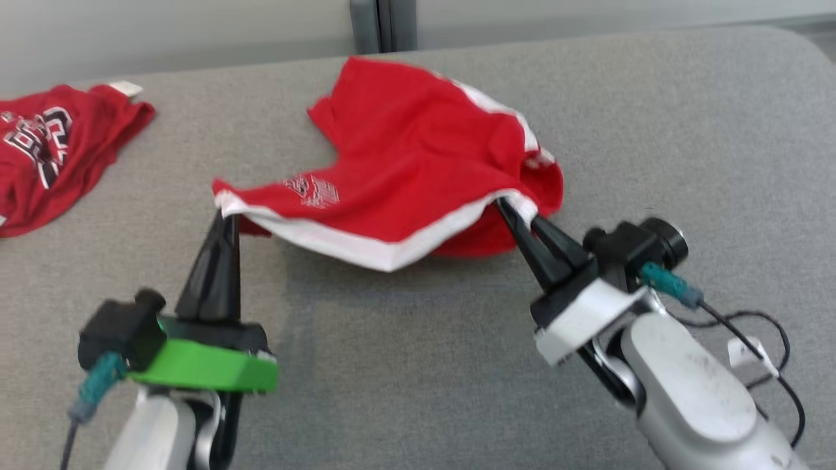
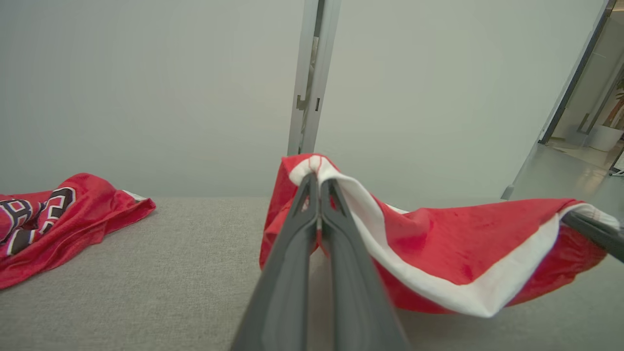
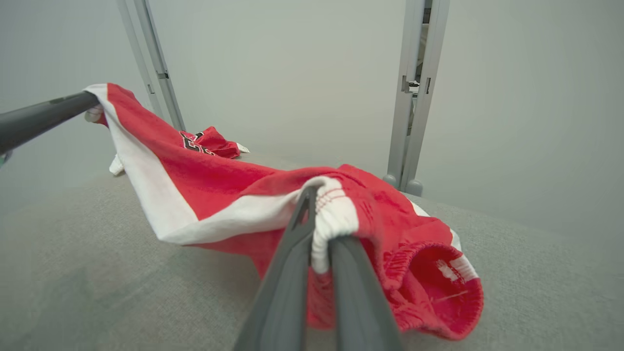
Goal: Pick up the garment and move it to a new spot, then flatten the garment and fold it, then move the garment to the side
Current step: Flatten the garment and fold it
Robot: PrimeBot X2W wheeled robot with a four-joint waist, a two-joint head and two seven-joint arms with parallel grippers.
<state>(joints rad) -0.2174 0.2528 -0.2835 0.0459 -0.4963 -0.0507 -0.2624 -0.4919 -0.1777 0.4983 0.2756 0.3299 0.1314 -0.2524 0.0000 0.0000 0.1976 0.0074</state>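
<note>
While the left pincer (image 1: 225,212) is clamped on one end of the white band (image 1: 339,245) and the right pincer (image 1: 506,207) on the other, the red garment (image 1: 405,163) hangs stretched between them, its far part resting on the grey surface (image 1: 418,365), well apart from a red jersey (image 1: 46,150).

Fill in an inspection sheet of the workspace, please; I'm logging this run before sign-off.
Surface: grey fabric surface, flat.
Job's things: red garment with white hem, held up at two points, sagging between them, far part on the surface.
Clutter: second red garment, far left.
Grippers: left gripper and right gripper each shut on the hem.
Cables: black cable beside the right wrist.
Surroundings: pale wall, grey post.
</note>
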